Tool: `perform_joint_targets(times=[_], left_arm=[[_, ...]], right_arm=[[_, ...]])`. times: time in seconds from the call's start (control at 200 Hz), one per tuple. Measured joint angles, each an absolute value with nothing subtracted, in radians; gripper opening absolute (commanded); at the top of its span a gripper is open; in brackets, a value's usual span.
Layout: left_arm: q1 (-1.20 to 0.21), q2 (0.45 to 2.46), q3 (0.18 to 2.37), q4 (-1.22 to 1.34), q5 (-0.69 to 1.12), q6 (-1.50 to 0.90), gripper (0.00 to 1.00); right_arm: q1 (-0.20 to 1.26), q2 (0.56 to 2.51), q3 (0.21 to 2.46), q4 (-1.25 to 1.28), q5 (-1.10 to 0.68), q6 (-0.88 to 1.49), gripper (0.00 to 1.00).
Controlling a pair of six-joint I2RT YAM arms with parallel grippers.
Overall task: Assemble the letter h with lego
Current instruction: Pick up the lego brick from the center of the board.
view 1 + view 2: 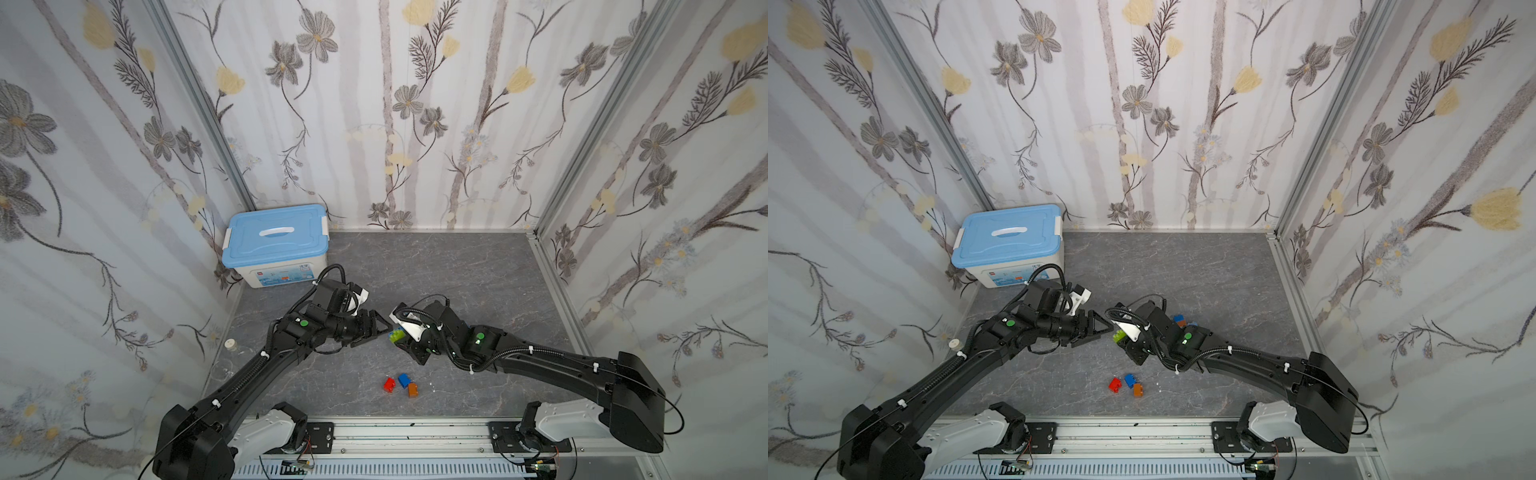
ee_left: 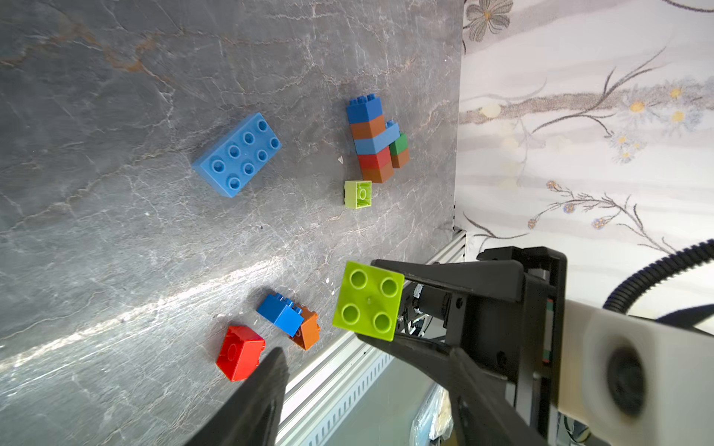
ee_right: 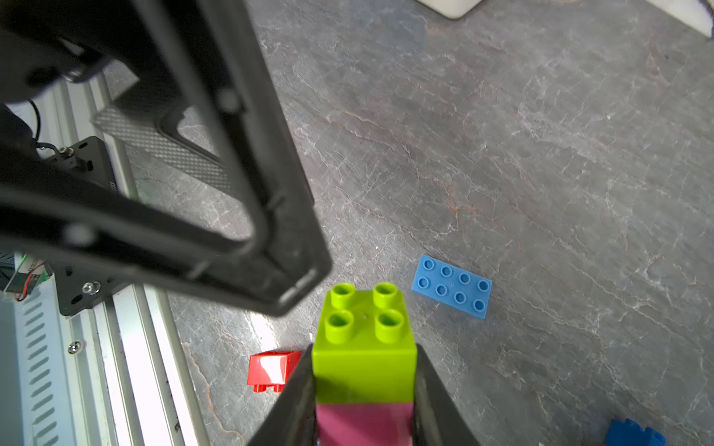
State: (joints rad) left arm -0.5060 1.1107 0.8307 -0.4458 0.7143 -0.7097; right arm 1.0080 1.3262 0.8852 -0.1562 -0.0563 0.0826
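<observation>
My right gripper (image 3: 365, 370) is shut on a lime brick (image 3: 365, 343) stacked on a pink brick (image 3: 363, 423), held above the table in both top views (image 1: 395, 334) (image 1: 1118, 336). My left gripper (image 2: 363, 353) is open, its fingers (image 3: 232, 231) close beside the lime brick's studded face (image 2: 368, 301), with nothing between them. A partly built stack of blue, orange, light-blue, red and green lego (image 2: 373, 143) lies on the table. Loose pieces lie about: a long light-blue brick (image 2: 236, 154), a small lime brick (image 2: 358, 194), a red (image 1: 389, 385), a blue (image 1: 404, 380) and an orange one (image 1: 413, 390).
A white storage box with a light-blue lid (image 1: 276, 245) stands in the back left corner. A small white disc (image 1: 230, 344) lies by the left wall. The metal rail (image 1: 407, 432) runs along the table's front edge. Papered walls close in three sides.
</observation>
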Motion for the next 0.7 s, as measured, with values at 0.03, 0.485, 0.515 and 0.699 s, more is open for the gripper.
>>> perform_joint_targets(times=[0.03,0.485,0.515,0.699], left_arm=[[-0.508,1.114,0.835,-0.449,0.722,-0.706,0.69],[-0.555,1.18,0.885,-0.476,0.783,-0.661,0.43],[-0.556,1.18,0.886,-0.481,0.782,-0.657,0.4],[-0.572,1.183,0.895,-0.494,0.772,-0.604,0.22]], right_arm=[[1.009,1.321,0.884,-0.149,-0.057,0.081,0.28],[1.039,1.295,0.894,-0.115,-0.083,0.044,0.27],[1.039,1.293,0.894,-0.115,-0.083,0.044,0.27],[1.04,1.285,0.892,-0.124,-0.083,0.047,0.28]])
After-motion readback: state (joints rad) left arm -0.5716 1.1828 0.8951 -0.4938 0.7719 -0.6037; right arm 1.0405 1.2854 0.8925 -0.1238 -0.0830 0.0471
